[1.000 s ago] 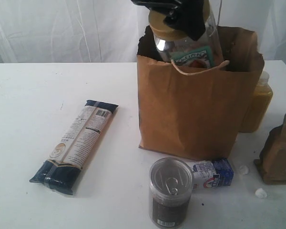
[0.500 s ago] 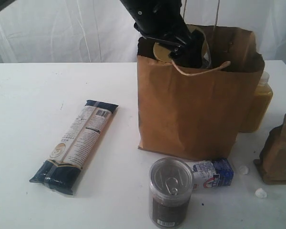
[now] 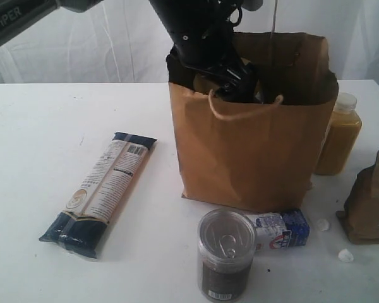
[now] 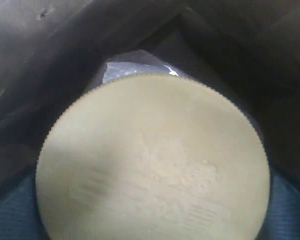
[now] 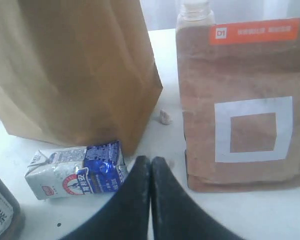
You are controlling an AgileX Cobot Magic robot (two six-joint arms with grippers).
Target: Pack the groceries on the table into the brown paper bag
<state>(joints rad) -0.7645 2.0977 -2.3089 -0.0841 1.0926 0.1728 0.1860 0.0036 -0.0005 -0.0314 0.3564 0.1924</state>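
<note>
The left gripper [image 3: 239, 83] reaches down through the open mouth of the brown paper bag [image 3: 252, 154], which stands upright toward the back of the white table [image 3: 31, 139], its twine handle [image 3: 243, 115] drooping over the front rim. In the left wrist view the tan lid of the clear jar [image 4: 152, 162] fills the frame against the bag's dark inner walls; the jaws stand wide, clamped on the jar inside the bag.

The other groceries sit outside the bag. The long pasta packet [image 3: 101, 192] lies flat, well apart on the bag's left. The silver-topped can [image 3: 226, 255] stands in front of the bag, and the small blue-white carton [image 3: 281, 228] lies on its side just beside it, close to the bag's base. The yellow juice bottle [image 3: 338, 136] stands against the bag's right side, and the brown orange-labelled pouch [image 3: 372, 199] stands upright near the table's right edge.

The right gripper [image 5: 150, 190], seen only by its own wrist camera, is held well above the table, pointing towards the carton and pouch, its black fingers pressed together and holding nothing.
</note>
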